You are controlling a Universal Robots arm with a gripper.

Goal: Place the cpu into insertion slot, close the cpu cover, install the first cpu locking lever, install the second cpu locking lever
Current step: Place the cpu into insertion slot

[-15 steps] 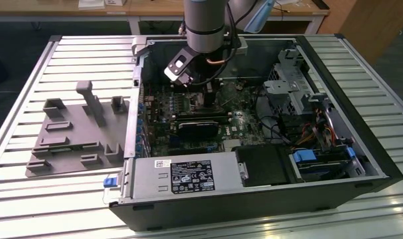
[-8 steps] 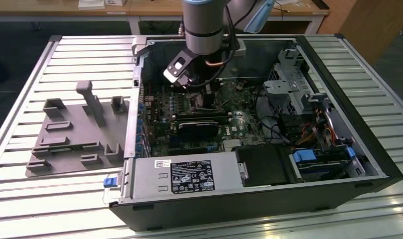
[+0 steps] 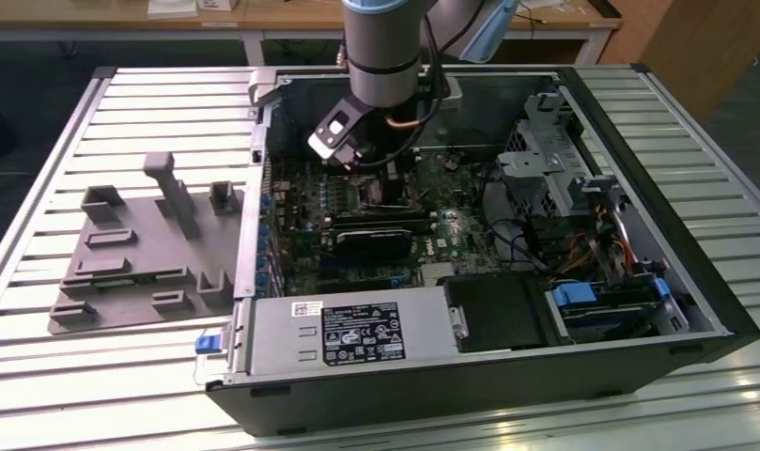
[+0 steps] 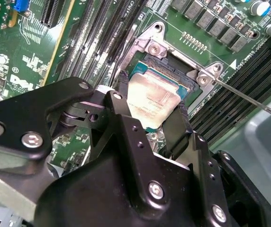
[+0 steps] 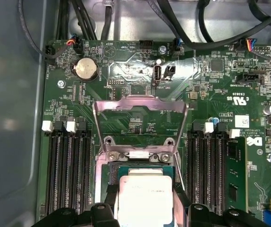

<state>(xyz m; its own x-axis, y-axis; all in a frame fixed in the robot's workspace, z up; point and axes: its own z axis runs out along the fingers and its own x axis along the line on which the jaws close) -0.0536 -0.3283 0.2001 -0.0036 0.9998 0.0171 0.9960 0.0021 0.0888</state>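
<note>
1. Grip: tool (image 4: 152, 105) clenched on cpu (image 4: 149, 92), two opposite edges.
2. Posn: cpu directly over insertion slot (image 4: 174, 75), sides approx parallel; seated or not, can't tell.
3. Lid: cpu cover (image 5: 140, 101) flipped open, beyond slot from tool.

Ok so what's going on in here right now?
A robot arm is down inside an open computer case. Its claw is shut on the cpu, holding it right at the slot. Whether the chip is fully seated can't be told. The cover stands flipped open beyond the slot, not yet closed.
</note>
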